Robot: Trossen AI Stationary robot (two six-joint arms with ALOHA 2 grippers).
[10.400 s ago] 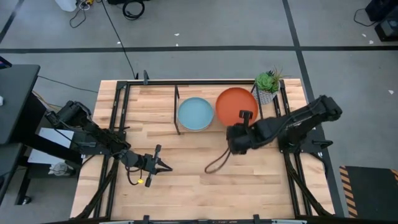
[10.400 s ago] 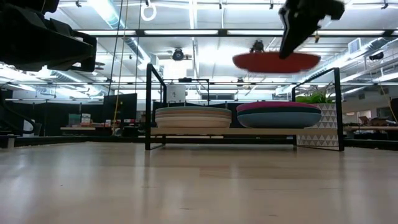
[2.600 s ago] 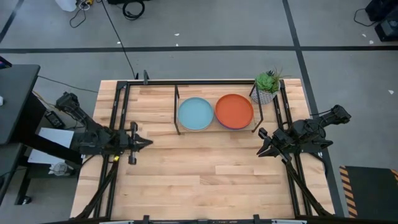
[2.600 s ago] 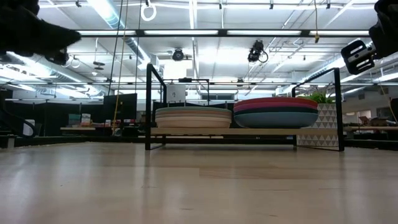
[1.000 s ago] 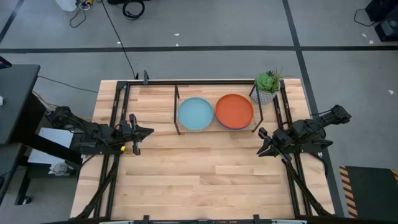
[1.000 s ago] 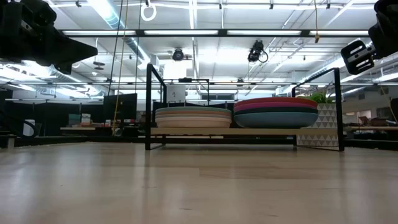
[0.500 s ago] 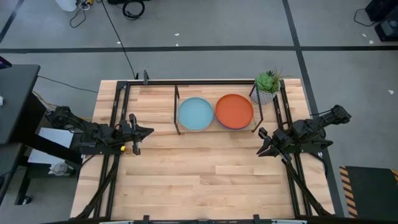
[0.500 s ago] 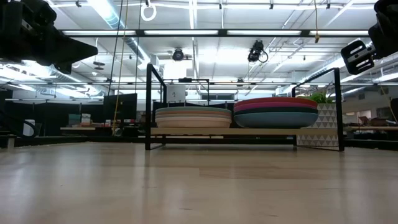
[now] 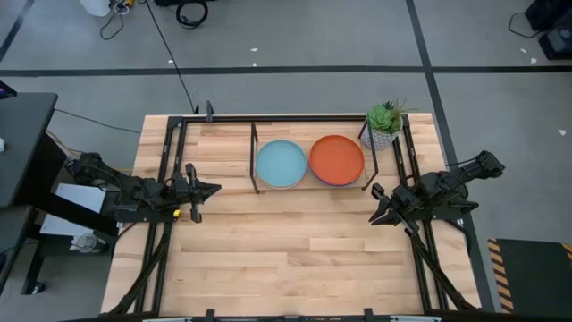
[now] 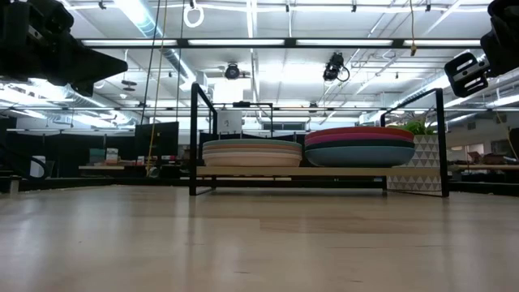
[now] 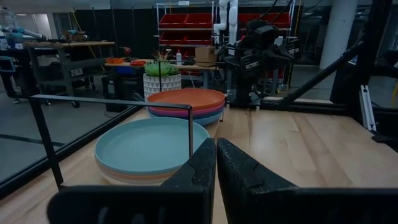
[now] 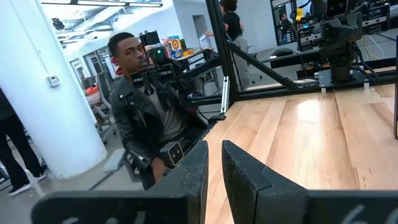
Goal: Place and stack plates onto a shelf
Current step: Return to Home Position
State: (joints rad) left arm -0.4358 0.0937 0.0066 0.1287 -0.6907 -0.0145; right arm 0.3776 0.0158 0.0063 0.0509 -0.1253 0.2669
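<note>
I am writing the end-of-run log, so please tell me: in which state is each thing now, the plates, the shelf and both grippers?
Shelf: upright, holding two stacks.
Aqua plate: flat, top of the left stack.
Orange plate: flat, top of the right stack, over a magenta plate.
Left gripper: shut, empty, over the table's left edge.
Right gripper: shut, empty, over the right edge.
Plant: upright, beside the shelf.

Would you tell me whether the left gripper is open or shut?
Shut: the left gripper shows its two fingers pressed together, nothing between them.
</note>
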